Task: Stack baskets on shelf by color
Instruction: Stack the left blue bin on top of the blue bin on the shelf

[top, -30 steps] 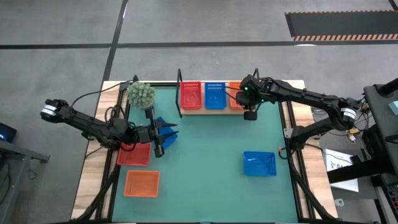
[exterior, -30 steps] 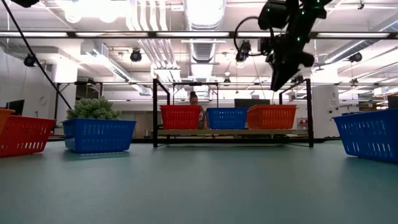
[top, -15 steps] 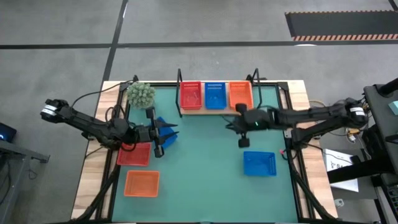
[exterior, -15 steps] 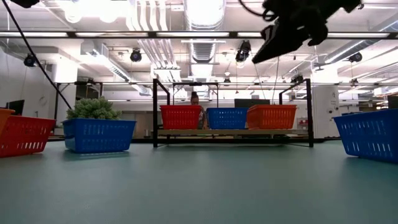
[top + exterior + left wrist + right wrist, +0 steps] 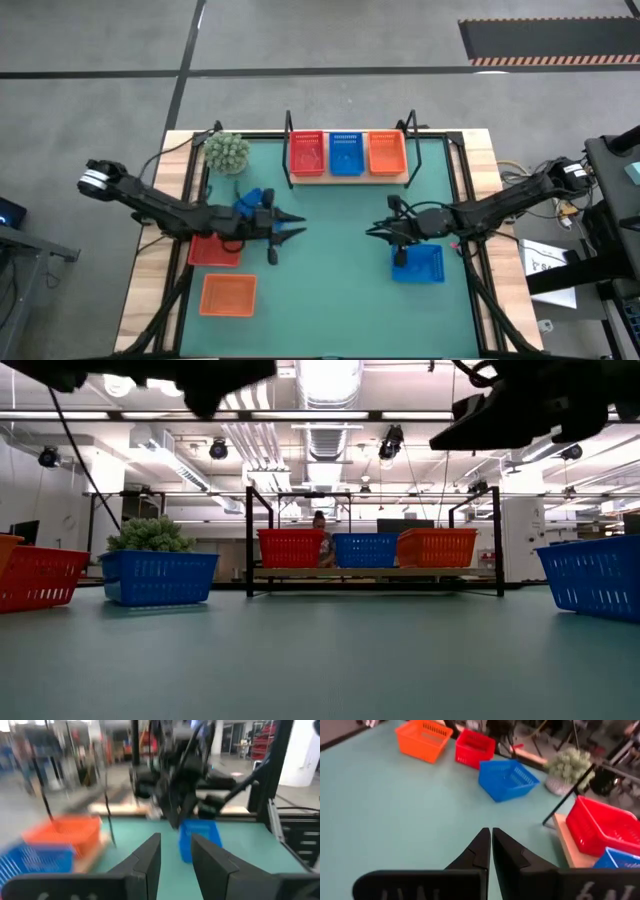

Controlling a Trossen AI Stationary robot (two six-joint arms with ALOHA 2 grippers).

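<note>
Since a second ago the right gripper [image 5: 377, 231] has left the light wooden shelf with black metal end frames [image 5: 348, 176] and swung out over the green mat [image 5: 330, 270], hanging above it just beside the lone blue plastic mesh basket [image 5: 417, 263] near the right edge; its fingers, half apart earlier, are now pressed together on nothing, as the right wrist view shows. The left gripper [image 5: 298, 220] has pushed forward from the blue mesh basket by the plant [image 5: 252, 205] toward the mat's middle, its fingers [image 5: 148, 861] spread and empty, as they were. On the shelf sit a red mesh basket [image 5: 307, 153], a blue one [image 5: 346, 153] and an orange one [image 5: 387, 152], side by side in that order from left to right; whether any is a stack of several cannot be told from above. At the left of the mat lie a red mesh basket [image 5: 214, 250], partly covered by the left arm, and an orange mesh basket [image 5: 228, 295] nearer the front edge. A small bushy green plant in a pot [image 5: 227, 153] stands at the mat's far left corner, just behind the blue basket there. In the low view both arms are only dark shapes cut off at the top, and a person [image 5: 318, 525] shows far behind the shelf, mostly hidden by the baskets. The left wrist view is smeared by motion: the right arm's dark mass stands in front of the lone blue basket, and the shelf's orange and blue baskets show blurred at the left.
</note>
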